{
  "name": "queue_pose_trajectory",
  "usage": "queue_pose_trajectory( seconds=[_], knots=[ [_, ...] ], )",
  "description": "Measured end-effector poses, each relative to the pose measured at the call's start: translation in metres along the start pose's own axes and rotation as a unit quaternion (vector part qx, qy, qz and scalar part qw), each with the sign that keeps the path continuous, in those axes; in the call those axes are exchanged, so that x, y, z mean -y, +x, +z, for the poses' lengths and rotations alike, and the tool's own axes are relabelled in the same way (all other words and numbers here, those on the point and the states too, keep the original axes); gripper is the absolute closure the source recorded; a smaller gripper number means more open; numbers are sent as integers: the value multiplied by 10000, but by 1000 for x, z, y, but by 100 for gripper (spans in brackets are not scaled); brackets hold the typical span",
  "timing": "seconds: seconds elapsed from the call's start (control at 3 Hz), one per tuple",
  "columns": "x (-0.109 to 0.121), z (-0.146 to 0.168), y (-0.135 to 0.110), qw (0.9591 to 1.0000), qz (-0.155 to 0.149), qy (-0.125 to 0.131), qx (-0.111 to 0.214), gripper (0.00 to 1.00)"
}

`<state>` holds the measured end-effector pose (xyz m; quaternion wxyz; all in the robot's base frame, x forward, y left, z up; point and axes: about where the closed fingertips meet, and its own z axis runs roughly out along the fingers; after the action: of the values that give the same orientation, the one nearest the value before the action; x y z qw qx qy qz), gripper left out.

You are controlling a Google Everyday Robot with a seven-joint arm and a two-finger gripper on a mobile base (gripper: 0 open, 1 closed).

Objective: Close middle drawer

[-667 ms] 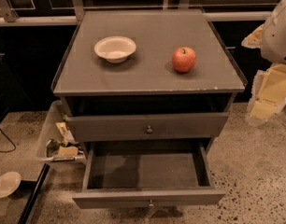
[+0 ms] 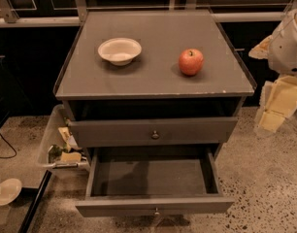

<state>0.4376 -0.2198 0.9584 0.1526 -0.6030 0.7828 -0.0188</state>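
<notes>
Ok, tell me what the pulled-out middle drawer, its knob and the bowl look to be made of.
The middle drawer: seemingly wood, painted matt grey; flat boards, no shine. Its knob: likely metal; small, round, dull sheen. The bowl: maybe plastic or ceramic; smooth, off-white, thin rim. The gripper hangs right of the cabinet, away from all three.

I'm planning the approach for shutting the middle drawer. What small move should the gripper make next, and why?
Probably swing the gripper left, round to the front of the middle drawer. The gripper hangs off the right side of the cabinet, touching nothing, while that drawer seems to stand out slightly, above the wide-open bottom drawer. It must face the front before pushing.
</notes>
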Motion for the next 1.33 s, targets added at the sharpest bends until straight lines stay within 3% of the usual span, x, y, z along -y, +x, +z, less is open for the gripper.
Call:
queue_pose_trajectory(
  seconds=[0.33,1.0,1.33],
  knots=[
    [-13,29,11,9996,-67,-218,178,0],
    [-58,98,45,9947,-232,-610,794,29],
    [-90,141,67,9903,-135,-816,1113,52]
  ],
)
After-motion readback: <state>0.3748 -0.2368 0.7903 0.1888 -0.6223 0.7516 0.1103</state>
